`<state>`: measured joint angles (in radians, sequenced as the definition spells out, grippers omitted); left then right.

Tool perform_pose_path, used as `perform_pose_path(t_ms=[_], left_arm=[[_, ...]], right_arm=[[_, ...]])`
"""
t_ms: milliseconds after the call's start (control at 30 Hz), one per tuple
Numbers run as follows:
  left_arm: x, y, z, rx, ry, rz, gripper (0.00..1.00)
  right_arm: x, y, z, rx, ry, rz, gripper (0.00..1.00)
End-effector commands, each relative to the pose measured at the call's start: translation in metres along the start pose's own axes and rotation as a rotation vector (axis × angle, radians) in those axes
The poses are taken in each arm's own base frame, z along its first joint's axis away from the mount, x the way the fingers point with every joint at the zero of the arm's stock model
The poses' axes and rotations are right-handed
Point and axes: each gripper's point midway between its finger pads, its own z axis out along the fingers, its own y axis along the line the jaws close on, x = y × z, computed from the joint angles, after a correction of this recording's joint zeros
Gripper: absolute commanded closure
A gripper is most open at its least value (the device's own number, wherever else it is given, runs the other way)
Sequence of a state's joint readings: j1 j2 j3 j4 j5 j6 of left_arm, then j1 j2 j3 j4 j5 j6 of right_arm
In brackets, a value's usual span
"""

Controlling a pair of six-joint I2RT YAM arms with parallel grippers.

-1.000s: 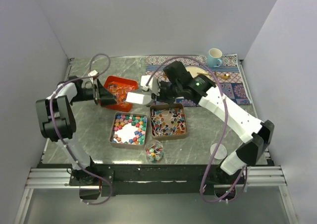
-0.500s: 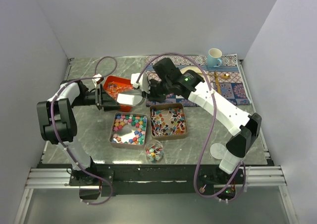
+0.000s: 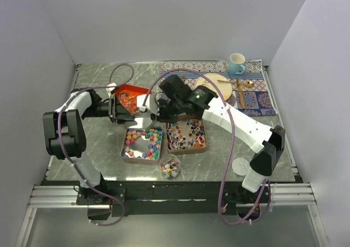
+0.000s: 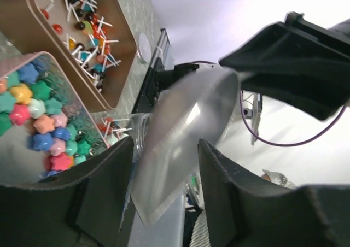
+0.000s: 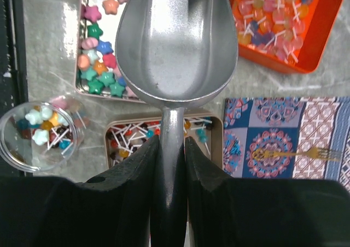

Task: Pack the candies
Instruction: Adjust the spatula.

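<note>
My right gripper (image 5: pixel 171 143) is shut on the handle of a metal scoop (image 5: pixel 175 45). The scoop's bowl is empty and hangs over the far edge of a tin of star-shaped candies (image 3: pixel 141 142). A second tin (image 3: pixel 186 135) holds lollipop candies. An orange tray (image 3: pixel 130 95) of wrapped lollipops lies behind the scoop (image 3: pixel 143 113). A clear cup (image 3: pixel 170 166) near the front edge holds a few candies. My left gripper (image 3: pixel 117 109) is at the scoop's bowl. Its jaws stand open (image 4: pixel 164 148), with the scoop's bowl (image 4: pixel 186 132) seen between them.
A patterned mat (image 3: pixel 257 94) at the back right carries a blue mug (image 3: pixel 237 63), a round wooden plate (image 3: pixel 214 84) and a fork (image 5: pixel 290 154). A white lid (image 3: pixel 240 165) lies by the right arm's base.
My right arm has swung the scoop left and nearer, from beside the orange tray to over the star tin's far edge. My left gripper has shifted slightly right.
</note>
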<state>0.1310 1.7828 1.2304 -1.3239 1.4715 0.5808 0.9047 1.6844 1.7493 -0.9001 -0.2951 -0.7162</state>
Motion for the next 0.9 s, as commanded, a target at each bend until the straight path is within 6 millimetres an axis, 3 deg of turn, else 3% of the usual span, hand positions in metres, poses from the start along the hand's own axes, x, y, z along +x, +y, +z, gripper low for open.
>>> perform_pose_path(t_ms=[0, 100, 267, 300, 367, 400, 433, 467, 533, 700, 867], left_arm=[[-0.020, -0.035, 0.009, 0.195, -0.091, 0.010, 0.50], [-0.021, -0.034, 0.010, 0.199, -0.083, -0.011, 0.67], [-0.023, -0.033, 0.010, 0.199, -0.079, -0.040, 0.73], [-0.024, -0.033, 0.009, 0.200, -0.081, -0.031, 0.99], [-0.026, -0.035, 0.009, 0.200, -0.082, -0.019, 0.99], [-0.027, -0.036, 0.009, 0.199, -0.083, -0.007, 0.99], [-0.028, -0.038, 0.009, 0.199, -0.083, 0.005, 0.99], [-0.029, -0.038, 0.009, 0.200, -0.082, 0.010, 0.99], [-0.029, -0.037, 0.009, 0.200, -0.081, 0.000, 0.99], [-0.027, -0.035, 0.009, 0.200, -0.081, -0.010, 0.99], [-0.029, -0.035, 0.009, 0.199, -0.084, -0.005, 0.99]], right_arm=[[-0.038, -0.020, -0.022, 0.096, -0.109, -0.046, 1.00], [-0.034, -0.024, -0.015, 0.119, -0.089, -0.031, 1.00], [-0.026, -0.032, 0.002, 0.142, -0.054, -0.011, 1.00], [-0.025, -0.031, 0.005, 0.132, -0.054, -0.009, 1.00], [-0.025, -0.023, 0.013, 0.078, -0.061, 0.002, 1.00], [-0.023, -0.022, 0.014, 0.050, -0.064, 0.020, 0.91], [-0.022, -0.017, 0.011, 0.010, -0.067, 0.036, 0.50], [-0.023, -0.014, 0.012, -0.021, -0.083, 0.056, 0.39], [-0.025, -0.010, 0.010, -0.065, -0.114, 0.094, 0.29], [-0.020, -0.012, 0.014, -0.066, -0.096, 0.081, 0.26], [-0.018, -0.015, 0.024, -0.098, -0.050, 0.111, 0.42]])
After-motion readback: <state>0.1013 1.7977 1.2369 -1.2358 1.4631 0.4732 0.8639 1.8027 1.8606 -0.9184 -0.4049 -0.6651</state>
